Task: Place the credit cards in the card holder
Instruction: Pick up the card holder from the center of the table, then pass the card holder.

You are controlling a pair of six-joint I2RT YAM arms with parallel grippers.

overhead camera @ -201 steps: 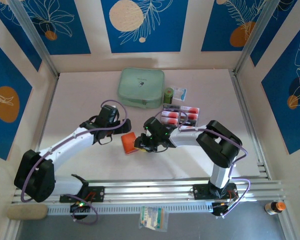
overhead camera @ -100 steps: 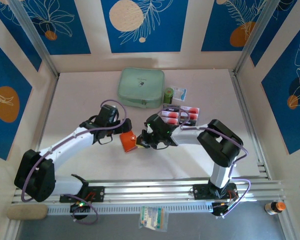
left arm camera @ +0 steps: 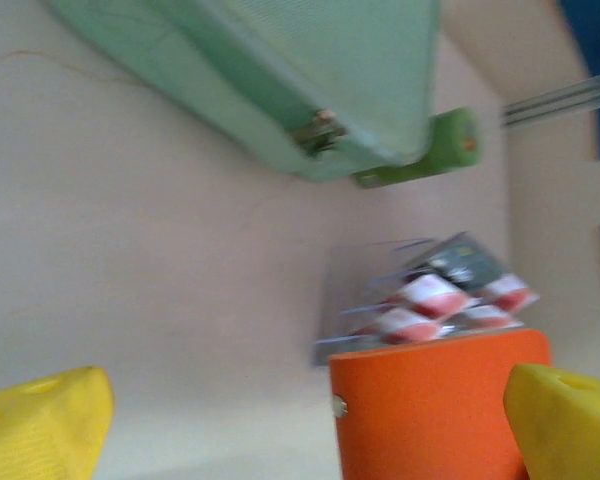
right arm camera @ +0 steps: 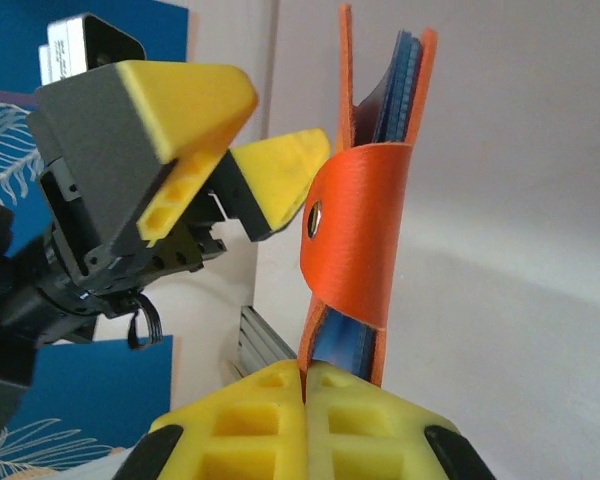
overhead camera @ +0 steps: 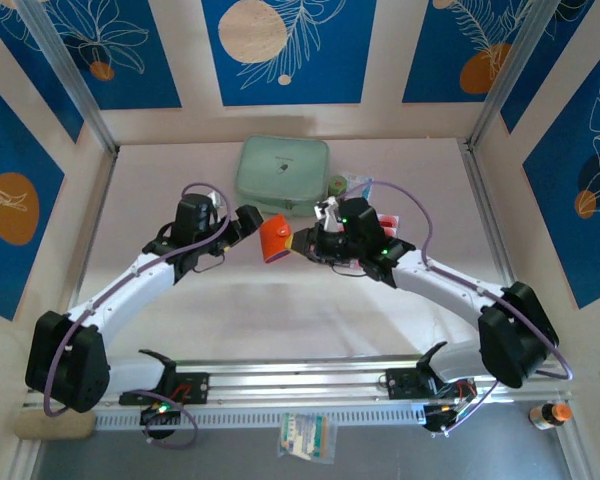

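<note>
My right jaws pinch the light, floppy card holder (overhead camera: pixel 277 240) by its edge; left jaws spread, shd take its snap tab (right arm camera: pixel 365 230).

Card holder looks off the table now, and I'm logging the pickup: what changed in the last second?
The right gripper shut on the card holder and lifted it from the table's middle toward the far side. The left gripper followed, open, and now sits beside the holder. The green case stayed put.
</note>
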